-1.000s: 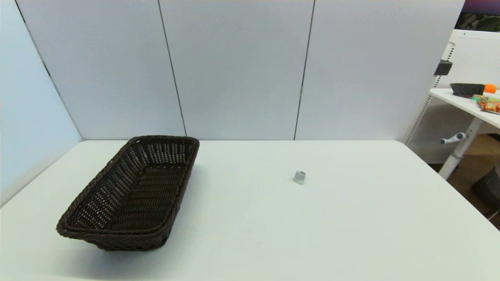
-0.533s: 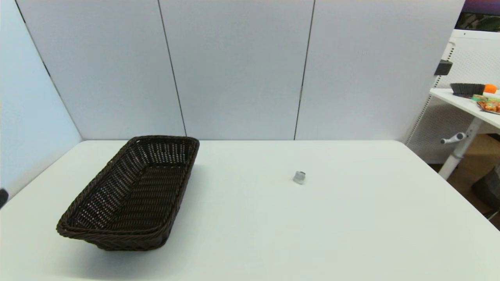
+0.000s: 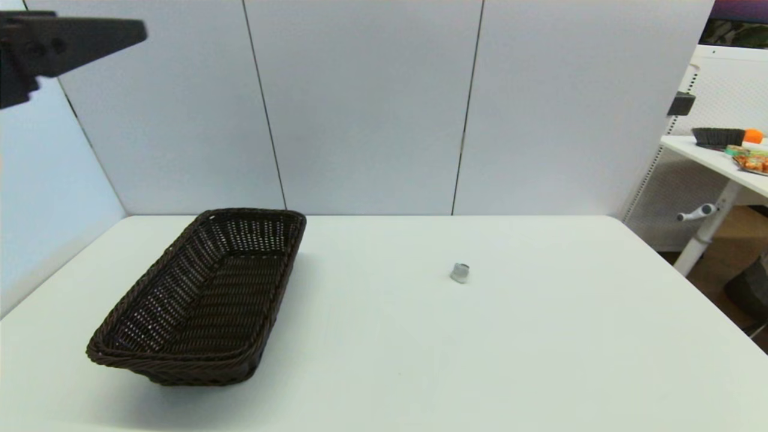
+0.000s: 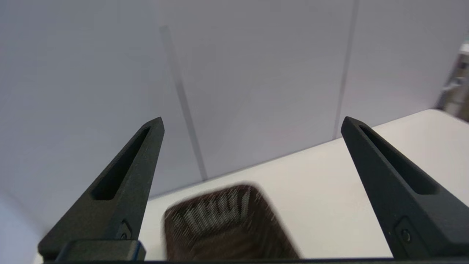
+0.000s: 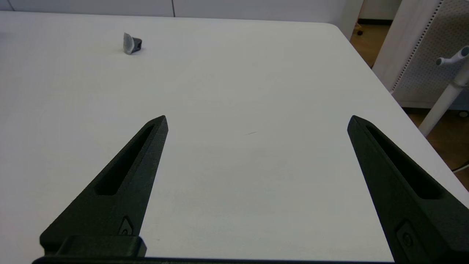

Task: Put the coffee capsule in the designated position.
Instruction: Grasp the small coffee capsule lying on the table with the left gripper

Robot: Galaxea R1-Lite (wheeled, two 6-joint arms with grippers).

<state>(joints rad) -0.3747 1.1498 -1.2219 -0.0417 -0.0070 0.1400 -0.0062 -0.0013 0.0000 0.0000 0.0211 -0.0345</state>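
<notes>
The coffee capsule (image 3: 459, 272) is a tiny silvery-grey stub lying alone on the white table (image 3: 540, 360), right of centre; the right wrist view shows it (image 5: 131, 43) far ahead. My right gripper (image 5: 256, 119) hovers open over bare table, well short of the capsule, and is out of the head view. My left gripper (image 4: 253, 121) is open and empty, raised high at the far left (image 3: 72, 36), above and on the near side of the dark wicker basket (image 3: 204, 300), which appears blurred below its fingers (image 4: 227, 223).
Grey partition panels (image 3: 360, 108) close off the back and left of the table. The table's right edge (image 5: 370, 69) drops to the floor, with a second desk (image 3: 720, 156) carrying a small basket and snacks beyond it.
My left arm has swung up from the low left edge of the head view to the top left corner. The capsule and basket have not moved.
</notes>
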